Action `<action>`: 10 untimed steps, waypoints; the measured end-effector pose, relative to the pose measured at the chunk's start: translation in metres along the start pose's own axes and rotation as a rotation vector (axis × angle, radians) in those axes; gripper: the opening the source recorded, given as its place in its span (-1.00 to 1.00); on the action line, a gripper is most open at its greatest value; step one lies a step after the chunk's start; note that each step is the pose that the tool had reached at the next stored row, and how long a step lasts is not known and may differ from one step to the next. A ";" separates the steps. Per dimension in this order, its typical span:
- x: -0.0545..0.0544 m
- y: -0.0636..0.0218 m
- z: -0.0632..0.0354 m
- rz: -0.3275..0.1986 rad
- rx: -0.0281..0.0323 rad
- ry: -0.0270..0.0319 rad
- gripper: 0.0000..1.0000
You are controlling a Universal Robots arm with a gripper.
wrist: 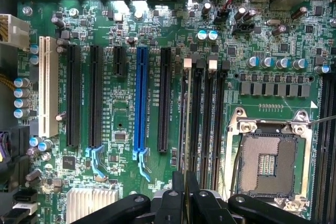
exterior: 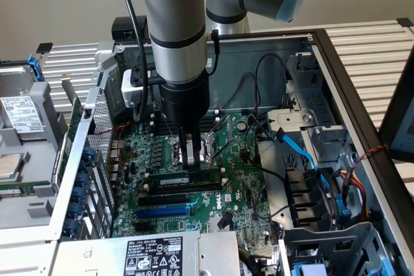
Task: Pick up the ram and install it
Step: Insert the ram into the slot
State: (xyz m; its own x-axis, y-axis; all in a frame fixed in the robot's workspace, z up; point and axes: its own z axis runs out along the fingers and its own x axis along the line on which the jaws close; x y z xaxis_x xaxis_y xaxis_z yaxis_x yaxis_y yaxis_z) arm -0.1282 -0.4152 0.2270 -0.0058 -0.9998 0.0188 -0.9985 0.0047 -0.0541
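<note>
Case (exterior: 89, 127): sheet metal, open on top; its perforated wall stands at the exterior view's left, well apart from the blue slot (exterior: 165, 212) (wrist: 140, 103).
Board (exterior: 239, 185) (wrist: 126, 145): flat green, crowded with small parts.
Long slots: one white plastic, one blue, three long black and one short black, all parallel to the blue slot.
Ram (exterior: 200, 176): thin green stick with a white label, on edge, parallel to the blue slot with one black slot between. It sits along the nearest of four narrow memory slots; whether it is seated, cannot tell.
Gripper (exterior: 189, 163) (wrist: 185, 179): two slim black fingers pinching the ram near its middle.
Socket (exterior: 207, 144) (wrist: 268, 163): square, metal-framed, beyond the memory slots from the blue slot.
Cables (exterior: 304, 153): blue and black, looped at the exterior view's right, far from the blue slot.
Room: open above; tight between neighbouring slots.
</note>
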 end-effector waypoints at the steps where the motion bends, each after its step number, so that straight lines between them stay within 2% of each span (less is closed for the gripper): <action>1: 0.000 0.0000 0.0001 0.000 0.0001 0.0000 -0.73; 4: 0.000 0.0003 0.0004 0.000 0.0017 0.0002 -0.73; 10: 0.000 0.0013 0.0024 0.000 0.0093 -0.0001 -0.73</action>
State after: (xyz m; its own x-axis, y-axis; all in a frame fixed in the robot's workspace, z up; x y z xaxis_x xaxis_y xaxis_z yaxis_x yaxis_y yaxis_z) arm -0.1293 -0.4152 0.2246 -0.0060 -0.9998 0.0187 -0.9980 0.0048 -0.0634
